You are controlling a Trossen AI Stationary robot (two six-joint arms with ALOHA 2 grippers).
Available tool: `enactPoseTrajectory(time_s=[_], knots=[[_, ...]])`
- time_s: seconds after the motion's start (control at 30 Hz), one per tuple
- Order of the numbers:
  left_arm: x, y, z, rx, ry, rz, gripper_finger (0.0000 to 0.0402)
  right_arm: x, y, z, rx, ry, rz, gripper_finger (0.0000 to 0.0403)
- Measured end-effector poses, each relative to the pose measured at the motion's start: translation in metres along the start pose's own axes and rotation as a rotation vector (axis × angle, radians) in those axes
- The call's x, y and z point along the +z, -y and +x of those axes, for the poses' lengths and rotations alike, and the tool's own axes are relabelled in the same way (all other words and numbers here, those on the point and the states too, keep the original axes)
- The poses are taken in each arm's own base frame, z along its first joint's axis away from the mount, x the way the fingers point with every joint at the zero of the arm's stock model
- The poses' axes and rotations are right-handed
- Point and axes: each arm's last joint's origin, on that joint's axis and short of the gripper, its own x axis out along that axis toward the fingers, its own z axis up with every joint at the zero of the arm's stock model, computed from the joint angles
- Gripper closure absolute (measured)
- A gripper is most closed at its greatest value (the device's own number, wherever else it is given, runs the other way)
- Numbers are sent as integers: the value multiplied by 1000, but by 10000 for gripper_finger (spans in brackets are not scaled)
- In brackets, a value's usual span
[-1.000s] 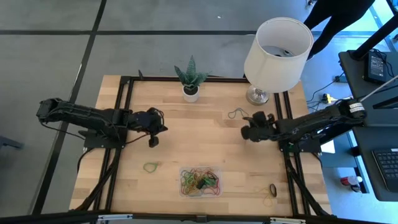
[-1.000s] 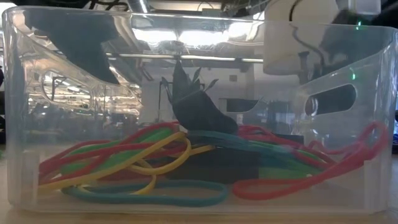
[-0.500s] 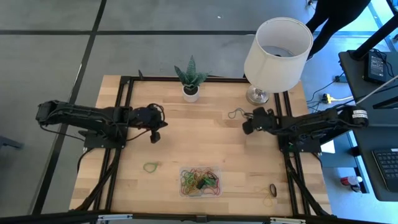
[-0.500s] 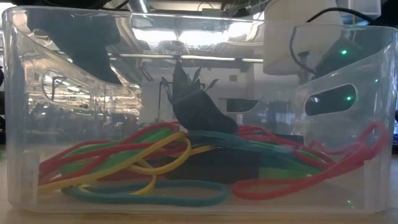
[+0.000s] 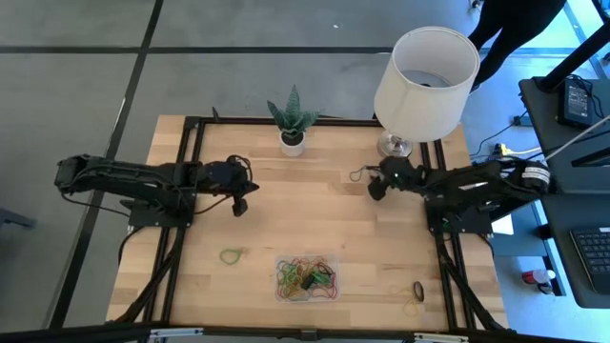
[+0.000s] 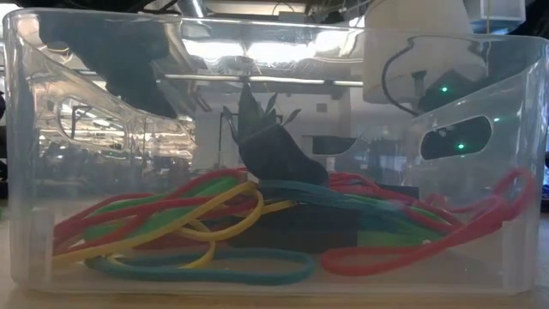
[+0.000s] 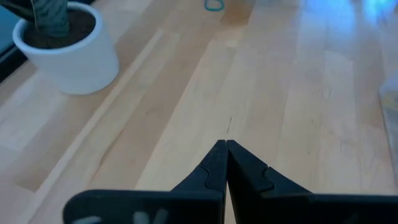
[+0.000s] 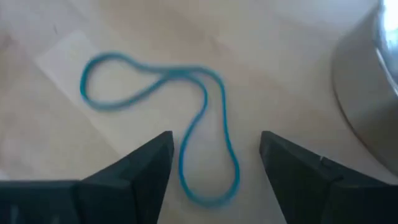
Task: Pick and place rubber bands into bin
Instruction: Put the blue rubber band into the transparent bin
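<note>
The left gripper [image 5: 239, 207] hangs over bare wood on the left half of the table [image 5: 334, 229], its two fingers clenched tip to tip with nothing between them; this arm looks to be waiting. Nearer the front edge, a green rubber band [image 5: 231, 255] lies by itself on the wood, just left of the bin [image 5: 309, 278]. The bin sits at the front middle and already holds a tangle of rubber bands [image 6: 180, 225] in red, yellow, green and teal, with a dark chunky piece among them. At the far edge stands a small white pot [image 5: 293, 142] with a spiky plant.

Right of centre, the right gripper [image 5: 375, 188] is low over a thin teal rubber band [image 8: 186, 118] that lies flat near the foot of the lamp [image 5: 425, 69]. Its fingers [image 8: 143, 165] are spread wide and released, one end of the loop lying between them. At the front right corner two more bands wait, a dark one [image 5: 418, 288] and a yellowish one [image 5: 411, 308].

The teal band looks nearly weightless, soft and limp, so it will probably sag or cling once lifted. It lies flush on the wood, so the tips likely need to press right to the surface and pinch across both strands of the narrow end.
</note>
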Motion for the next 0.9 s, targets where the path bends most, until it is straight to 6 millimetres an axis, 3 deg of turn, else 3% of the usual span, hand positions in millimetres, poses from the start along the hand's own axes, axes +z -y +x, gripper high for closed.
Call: enactPoseTrajectory(time_s=[0.13,0.23,0.5,0.7,0.9], knots=[[2,0,0,1,27,5,398,3,2,11,42,19,6,173],[3,0,0,4,37,18,398,3,3,18,42,34,36,212],[4,0,0,6,41,19,398,5,3,23,57,58,132,389],[4,1,0,-14,37,20,398,9,0,12,143,72,228,399],[3,3,-1,-61,27,68,398,18,-20,-15,254,156,264,401]])
